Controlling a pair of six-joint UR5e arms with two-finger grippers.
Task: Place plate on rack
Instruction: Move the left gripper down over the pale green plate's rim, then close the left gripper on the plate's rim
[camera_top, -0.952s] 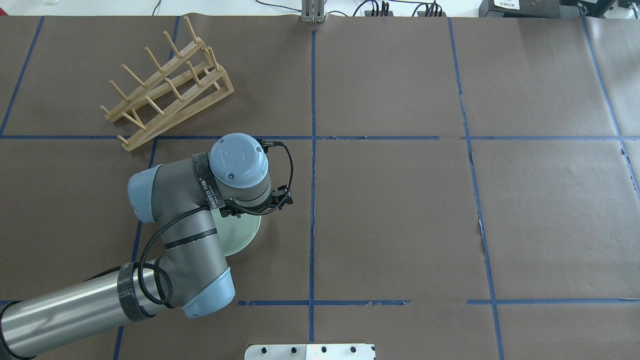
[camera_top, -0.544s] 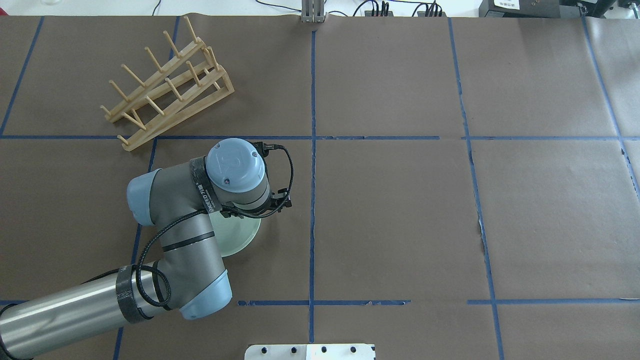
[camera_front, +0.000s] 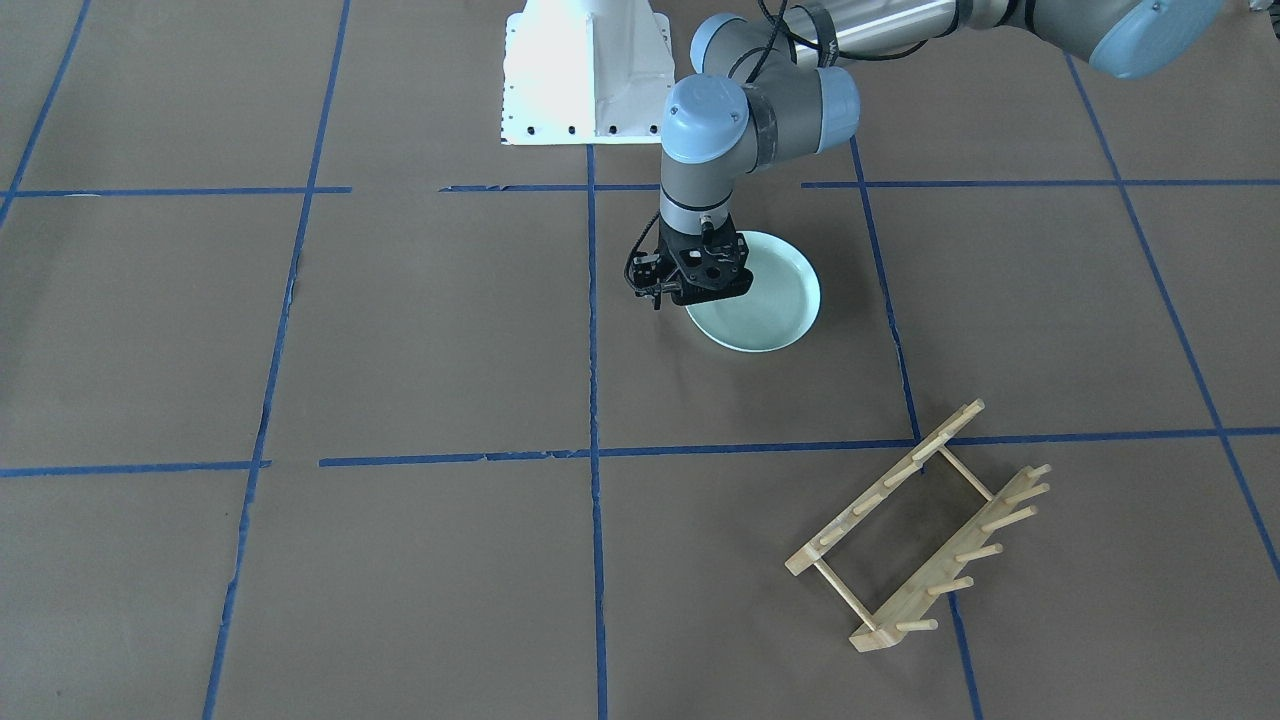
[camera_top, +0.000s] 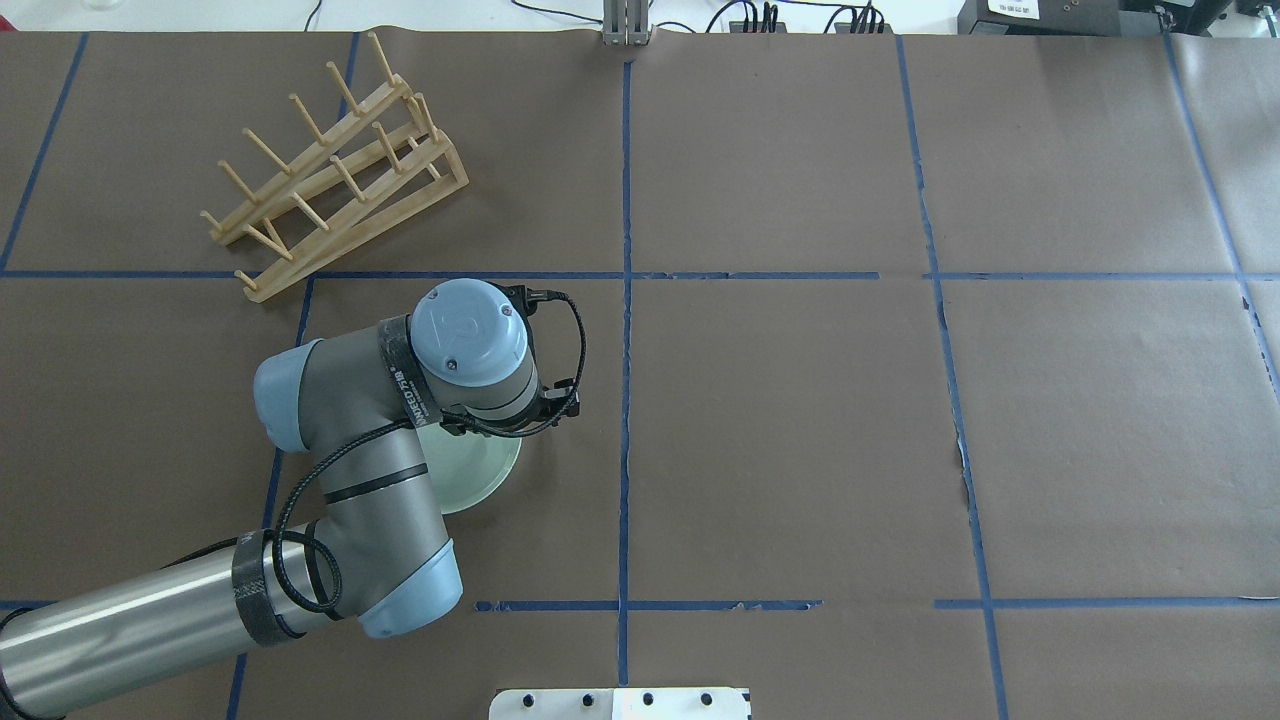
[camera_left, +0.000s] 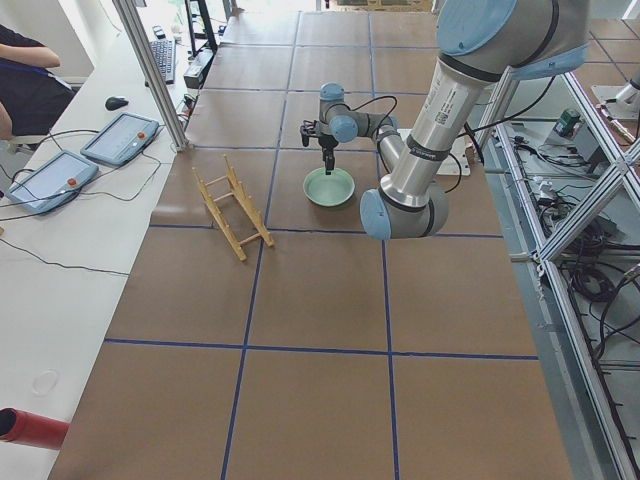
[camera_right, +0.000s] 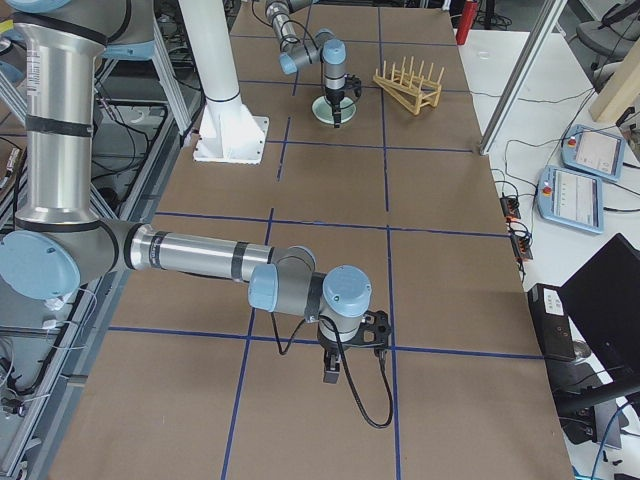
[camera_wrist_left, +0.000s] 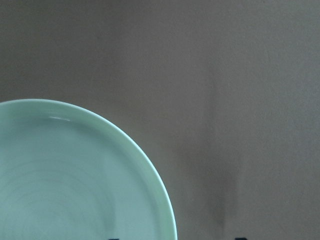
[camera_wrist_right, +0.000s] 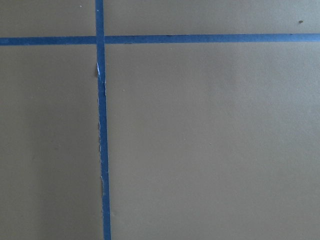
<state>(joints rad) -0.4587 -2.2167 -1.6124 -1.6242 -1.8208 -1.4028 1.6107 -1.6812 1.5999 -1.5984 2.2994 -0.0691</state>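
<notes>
1. The rack (camera_top: 356, 232) stands on the table (camera_top: 800, 400), well apart from the plate (camera_top: 485, 470), beyond it and to the robot's left. No plate stands in it.
2. The plate lies flat on the table, face up. In the overhead view the left arm's wrist hides part of it.
3. The left gripper (camera_front: 688, 298) sits low at the plate's right-hand rim. The wrist view shows its jaws released, one on each side of the rim.
4. Step in hand, as judged: grasp the rim. Seat the rim deep between the jaws before clenching. A shallow bite on a low, smooth rim will likely slip when the plate is tipped upright for the pegs.
5. The right gripper (camera_right: 333, 372) hangs over the table far to the plate's right. Its jaws are open.
</notes>
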